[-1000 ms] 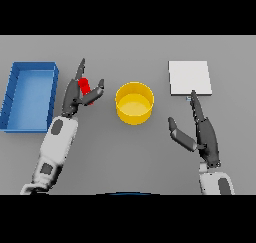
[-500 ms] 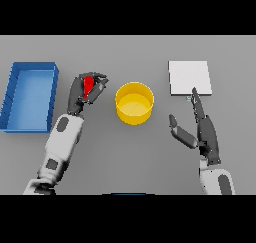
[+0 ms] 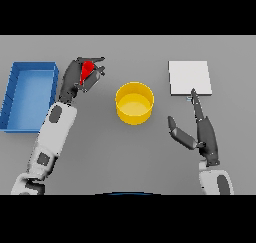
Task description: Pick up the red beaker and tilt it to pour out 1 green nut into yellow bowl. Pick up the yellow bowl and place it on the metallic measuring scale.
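Grey bench (image 3: 150, 167) fills the whole view, plain and even, with nothing of a room showing beyond it. On its left side lies a blue tray (image 3: 15, 94), an open box with low walls. Near the middle stands the yellow bowl (image 3: 134, 103), upright, its inside plain to see from above. To the right and a little farther back lies the scale (image 3: 189, 78), a flat pale square plate, well apart from the bowl. The left hand (image 3: 72, 79) is between the tray and the bowl, its fingers and thumb curled round the red beaker (image 3: 87, 71), which shows only as a small red shape among the dark fingers; whether the beaker is clear of the bench cannot be told. The beaker is left of the bowl and not over it. The right hand (image 3: 204, 134) is on the right side, just in front of the scale, fingers straight and spread, thumb out toward the bowl, grasping nothing; one fingertip reaches to the scale's near edge.
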You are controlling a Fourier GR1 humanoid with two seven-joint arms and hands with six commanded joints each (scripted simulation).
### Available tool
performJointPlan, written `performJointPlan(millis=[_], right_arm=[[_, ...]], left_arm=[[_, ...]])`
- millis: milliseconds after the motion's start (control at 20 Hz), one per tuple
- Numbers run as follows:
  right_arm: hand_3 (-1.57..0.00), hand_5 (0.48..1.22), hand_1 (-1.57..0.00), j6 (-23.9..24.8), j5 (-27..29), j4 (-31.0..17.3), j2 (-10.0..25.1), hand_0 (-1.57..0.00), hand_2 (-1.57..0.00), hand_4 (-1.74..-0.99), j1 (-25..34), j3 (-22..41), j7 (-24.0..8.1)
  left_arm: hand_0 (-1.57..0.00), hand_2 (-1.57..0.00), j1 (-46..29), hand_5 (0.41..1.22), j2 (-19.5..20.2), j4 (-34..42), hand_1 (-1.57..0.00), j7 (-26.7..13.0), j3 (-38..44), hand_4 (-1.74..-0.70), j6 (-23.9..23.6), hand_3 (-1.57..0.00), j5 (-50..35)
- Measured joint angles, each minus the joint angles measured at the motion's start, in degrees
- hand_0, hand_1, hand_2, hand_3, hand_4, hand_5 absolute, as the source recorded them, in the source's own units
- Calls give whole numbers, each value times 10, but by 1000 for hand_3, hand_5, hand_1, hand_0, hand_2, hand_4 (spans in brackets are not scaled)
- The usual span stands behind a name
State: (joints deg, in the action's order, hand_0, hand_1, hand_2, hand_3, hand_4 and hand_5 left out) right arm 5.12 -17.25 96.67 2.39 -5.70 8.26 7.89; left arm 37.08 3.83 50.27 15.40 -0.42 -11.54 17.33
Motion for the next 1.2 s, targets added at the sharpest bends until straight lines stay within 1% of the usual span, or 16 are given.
performJointPlan(millis=[100,200,250,300,350,400,500,550,650,700,800,850,900,1000,1150,1200], right_arm=[[1,661,1,-2,-3,0,3,1,1,-1092,0,1,-3],[1,667,1,0,-1,2,-3,1,1,-1092,0,2,-7],[1,668,1,-4,4,7,-1,1,1,-1092,-1,1,1],[1,665,1,-4,1,5,-4,1,1,-1092,2,5,-9],[1,664,1,-2,-5,6,-1,1,1,-1092,-12,7,4],[1,666,1,-2,-7,12,-2,1,1,-1096,-14,8,-4],[1,679,1,-4,-5,9,-5,1,1,-1086,-11,10,-11],[1,685,1,-7,2,14,1,1,1,-1069,-7,4,-5],[1,692,1,-8,-4,9,-4,1,1,-1056,1,10,-14],[1,691,1,-8,-4,11,4,1,1,-1054,-4,6,-4],[1,689,1,-7,-3,9,0,1,1,-1068,-3,7,-4],[1,686,1,-7,-2,9,1,1,1,-1070,-1,5,-7],[1,684,1,-8,-5,10,-1,1,1,-1066,-8,10,3],[1,681,1,-10,2,8,-3,1,1,-1063,-7,8,4],[1,672,1,-13,10,12,-7,1,1,-1056,-4,8,-5],[1,676,1,-10,1,12,-9,1,1,-1065,-10,13,-8]], left_arm=[[-1559,-1560,14,1136,29,13,-1560,-41,-52,-1735,9,-1555,61],[-1559,-1560,12,1127,44,33,-1560,-57,-87,-1735,25,-1555,92],[-1559,-1560,9,1123,50,44,-1560,-64,-98,-1735,32,-1555,99],[-1559,-1560,4,1128,55,55,-1560,-70,-107,-1735,38,-1555,104],[-1559,-1560,-1,1136,60,67,-1560,-75,-114,-1735,44,-1555,108],[-1562,-1562,-1,1144,62,73,-1562,-85,-119,-1736,47,-1558,111],[-1565,-1565,17,1152,81,75,-1565,-107,-150,-1738,65,-1563,145],[-1566,-1566,32,1153,92,77,-1566,-120,-172,-1739,76,-1564,170],[-1568,-1568,70,1177,102,65,-1568,-137,-219,-1739,104,-1567,218],[-1569,-1569,79,1186,109,63,-1569,-128,-241,-1740,117,-1568,237],[-1569,-1569,107,1199,120,51,-1570,-145,-276,-1740,150,-1569,272],[-1570,-1570,129,1203,124,41,-1570,-143,-295,-1689,169,-1569,289],[-1570,-1570,144,1207,129,35,-1570,-138,-316,-1647,185,-1570,307],[-1570,-1570,170,1212,131,21,-1570,-138,-352,-1582,220,-1570,336],[-1571,-1571,212,1216,121,-6,-1571,-143,-398,-1657,254,-1571,371],[-1571,-1571,226,1217,119,-20,-1571,-140,-413,-1672,258,-1571,382]])
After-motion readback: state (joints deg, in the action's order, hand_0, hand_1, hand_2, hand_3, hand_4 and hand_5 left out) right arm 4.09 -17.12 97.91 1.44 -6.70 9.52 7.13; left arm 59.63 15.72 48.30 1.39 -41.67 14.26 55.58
